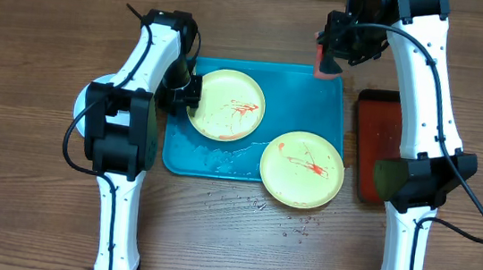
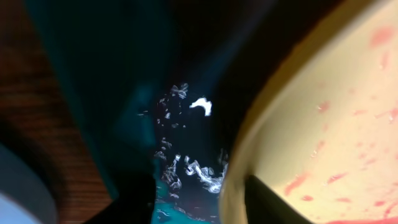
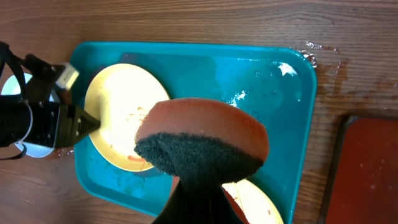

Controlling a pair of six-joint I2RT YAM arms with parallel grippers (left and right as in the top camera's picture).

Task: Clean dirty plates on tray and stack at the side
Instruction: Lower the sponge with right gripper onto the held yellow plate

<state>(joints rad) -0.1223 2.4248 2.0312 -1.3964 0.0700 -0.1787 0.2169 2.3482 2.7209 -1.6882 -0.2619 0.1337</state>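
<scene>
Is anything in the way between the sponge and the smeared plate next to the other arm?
Nothing visible. The sponge in the right gripper hangs over the far right corner of the tray; only bare wet tray lies between it and the plate. The left gripper sits at the plate's opposite rim.

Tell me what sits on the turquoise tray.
Two red-smeared yellow-green plates: the left plate fully on the tray, the right plate overhanging its corner. Water droplets show; anything beneath the plates is covered.
</scene>
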